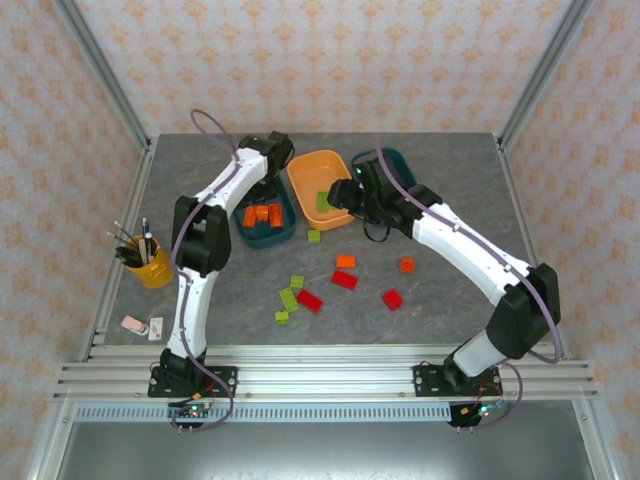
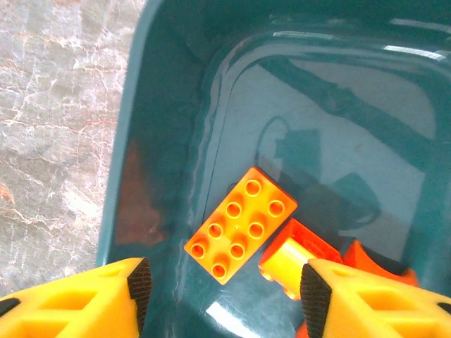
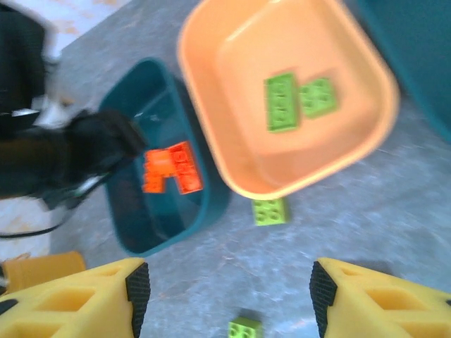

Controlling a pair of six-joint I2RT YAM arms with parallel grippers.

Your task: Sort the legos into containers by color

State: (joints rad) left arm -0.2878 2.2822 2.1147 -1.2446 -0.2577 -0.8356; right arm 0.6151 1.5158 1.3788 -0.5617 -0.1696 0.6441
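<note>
Under left pincer (image 2: 225, 285), jaws apart and empty: orange bricks (image 2: 241, 224) in teal tray (image 2: 162, 141).

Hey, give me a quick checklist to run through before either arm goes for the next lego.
1. Left gripper open and empty: ok, jaws apart above the left teal tray.
2. Orange bricks lying inside that tray: ok.
3. Right gripper open and empty: ok.
4. Orange tray holds one color: ok, two green bricks.
5. Right teal tray contents: cannot tell, the right arm covers most of it.
6. Table free of loose bricks: not ok; a red brick, an orange brick, a green brick and others lie out.
</note>
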